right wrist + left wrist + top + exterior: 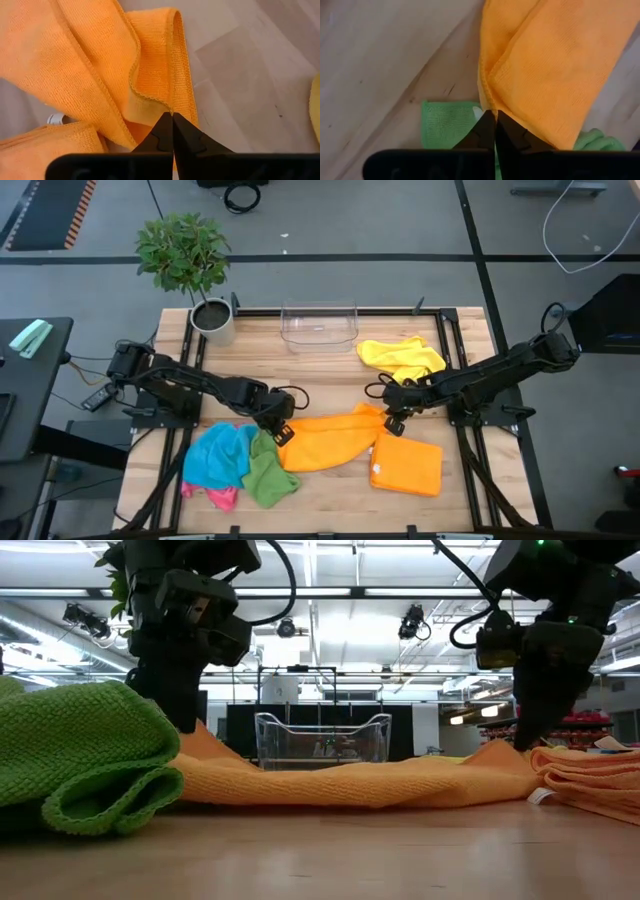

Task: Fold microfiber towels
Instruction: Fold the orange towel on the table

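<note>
Low in the high view, one folded orange towel (pixel 407 465) lies finished at lower right, while the green (pixel 268 472), blue (pixel 218 455) and pink (pixel 222 497) towels sit heaped at lower left, not yet folded. At centre the spread orange towel (pixel 330 438) is mid-fold — left tool (pixel 282 432) and right tool (pixel 391 418) each clamped on an end, as the wrist views confirm. Farther up, a yellow towel (pixel 400 356) waits beside the clear bin (pixel 319 323) — only the overhead view shows it whole

Left end effector (pixel 495 117) pinches the orange towel's (pixel 555 65) edge over green towel (pixel 445 127).
</note>
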You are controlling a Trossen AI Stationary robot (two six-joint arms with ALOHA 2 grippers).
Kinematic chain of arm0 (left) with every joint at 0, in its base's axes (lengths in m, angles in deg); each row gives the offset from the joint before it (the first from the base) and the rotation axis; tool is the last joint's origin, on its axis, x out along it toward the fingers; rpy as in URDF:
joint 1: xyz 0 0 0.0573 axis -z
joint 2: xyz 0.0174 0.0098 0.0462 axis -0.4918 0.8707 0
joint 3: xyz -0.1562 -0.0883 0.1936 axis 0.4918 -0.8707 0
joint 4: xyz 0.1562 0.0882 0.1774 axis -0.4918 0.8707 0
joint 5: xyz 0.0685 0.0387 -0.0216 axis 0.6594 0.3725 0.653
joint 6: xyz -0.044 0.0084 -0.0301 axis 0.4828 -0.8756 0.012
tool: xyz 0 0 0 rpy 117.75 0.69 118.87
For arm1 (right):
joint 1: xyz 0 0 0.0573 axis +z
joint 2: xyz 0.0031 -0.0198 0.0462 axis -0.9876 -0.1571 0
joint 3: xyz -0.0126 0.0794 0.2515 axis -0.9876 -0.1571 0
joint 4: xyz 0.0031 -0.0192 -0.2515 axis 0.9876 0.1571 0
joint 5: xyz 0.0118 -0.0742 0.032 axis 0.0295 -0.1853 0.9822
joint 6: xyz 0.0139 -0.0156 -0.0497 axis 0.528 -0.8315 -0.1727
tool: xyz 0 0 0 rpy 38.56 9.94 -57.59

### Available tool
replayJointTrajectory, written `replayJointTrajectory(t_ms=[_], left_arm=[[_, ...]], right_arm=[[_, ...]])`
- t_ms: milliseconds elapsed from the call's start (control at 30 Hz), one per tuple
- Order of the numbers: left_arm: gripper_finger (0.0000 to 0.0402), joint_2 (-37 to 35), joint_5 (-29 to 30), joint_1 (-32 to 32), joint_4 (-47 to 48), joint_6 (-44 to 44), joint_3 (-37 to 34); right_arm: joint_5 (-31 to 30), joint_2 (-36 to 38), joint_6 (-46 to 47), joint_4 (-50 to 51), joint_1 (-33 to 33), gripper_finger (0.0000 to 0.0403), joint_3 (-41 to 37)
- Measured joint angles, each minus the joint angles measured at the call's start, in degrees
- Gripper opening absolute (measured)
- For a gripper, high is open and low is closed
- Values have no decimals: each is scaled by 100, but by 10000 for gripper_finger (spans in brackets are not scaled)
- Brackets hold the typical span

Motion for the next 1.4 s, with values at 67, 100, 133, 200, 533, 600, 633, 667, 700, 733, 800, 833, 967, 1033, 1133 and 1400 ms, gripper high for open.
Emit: replayJointTrajectory(t_ms=[67, 100, 133, 200, 533, 600, 633, 667, 700, 733, 800, 833, 967, 1033, 1133, 1400], left_arm=[[7, 2, 0, 2, 29, -2, -4], [6, 2, 1, 1, 18, 1, -4], [6, 2, 9, 0, 19, 3, -4], [7, 2, 13, 0, 15, 5, -4], [6, 2, 15, 0, 0, 45, -4], [5, 2, 15, 0, -2, 7, -4], [5, 2, 44, -2, 0, 0, -4], [5, 2, 92, -7, 0, -4, -4], [6, 2, 128, -8, -1, -10, -4], [7, 2, 146, -11, 0, -17, -4], [5, 2, 156, -11, -2, -18, -4], [5, 2, 164, -11, 0, -45, -4], [6, -12, 164, -10, 8, -104, -4], [5, -113, 166, -11, 143, -136, 45], [5, -456, 273, -13, 422, -294, 304], [5, -1507, 1294, -56, 1713, -679, 1215]], right_arm=[[110, 0, -64, 10, -2, 14, 0], [196, 0, -129, 38, -2, 22, 0], [295, 1, -210, 54, -2, 33, 0], [427, 1, -405, 50, 0, 57, 1], [-70, 2, -1140, 5, 1, 188, 1], [-89, 0, -1183, -9, -2, 192, 2], [-35, 2, -1178, -13, -2, 190, 2], [-10, -8, -1177, -15, -2, 184, 2], [16, -35, -1178, -23, -2, 173, 2], [48, -68, -1175, -24, -2, 157, 2], [120, -161, -1185, -59, -2, 112, 2], [159, -202, -1201, -102, -2, 82, 2], [341, -159, -1371, -243, -2, 12, 69], [351, -36, -1369, -74, -2, 8, 280], [258, 190, -1490, 460, -2, 4, 813], [-723, 279, -1983, 2591, -2, 2, 2772]])
